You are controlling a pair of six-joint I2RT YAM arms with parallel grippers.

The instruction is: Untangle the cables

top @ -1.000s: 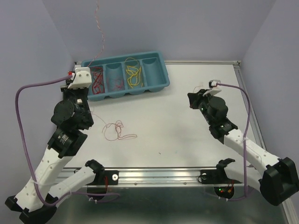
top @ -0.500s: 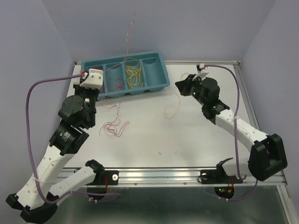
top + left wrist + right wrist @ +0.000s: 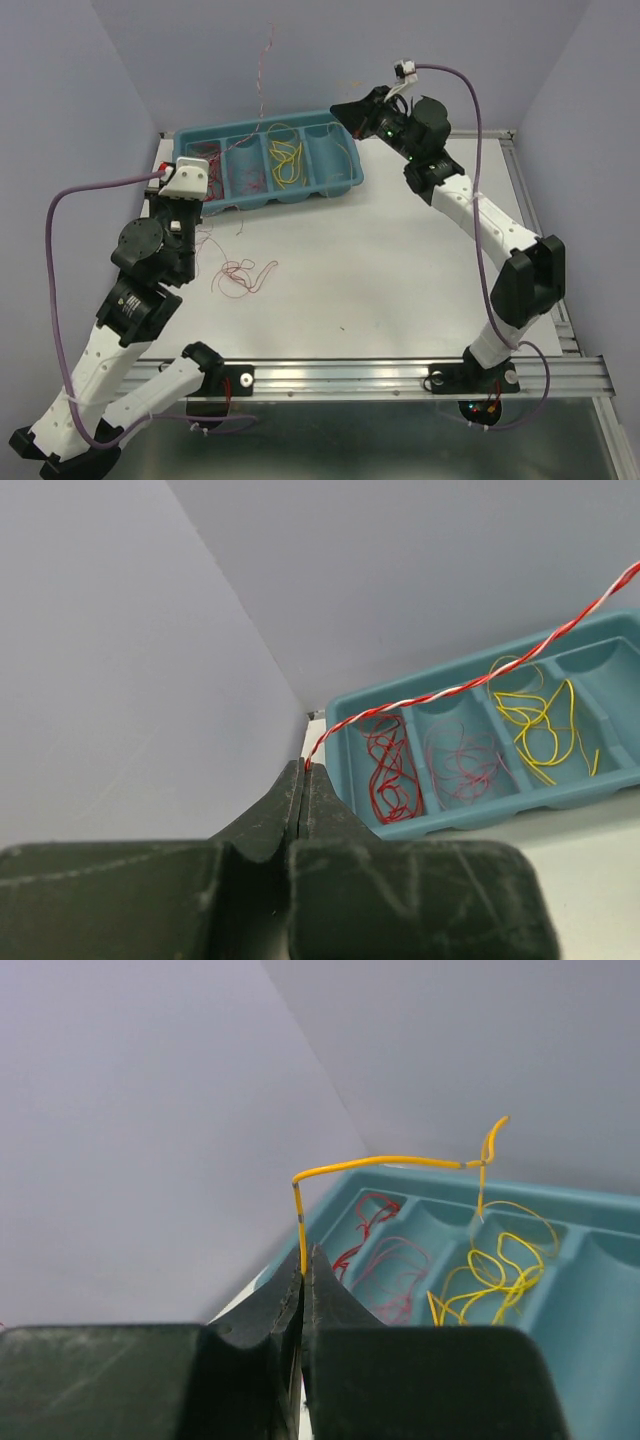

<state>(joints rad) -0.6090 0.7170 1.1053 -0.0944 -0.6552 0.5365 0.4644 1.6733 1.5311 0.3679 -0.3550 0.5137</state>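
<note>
Right wrist view showed the right gripper [image 3: 303,1256] clamped on a yellow wire [image 3: 380,1162] above the tray [image 3: 290,199], while the left gripper [image 3: 303,771] pinched a red-and-white strand [image 3: 470,673] and a red tangle [image 3: 243,276] lay on the worktop [image 3: 400,290], so the yellow wire probably wanted slow lowering into its compartment.

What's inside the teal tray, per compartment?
Left to right: red wires, pinkish wires, yellow wires; no wires seen lying in the fourth compartment. From above, the left arm covers the tray's left end, so part of the red pile is hidden.
</note>
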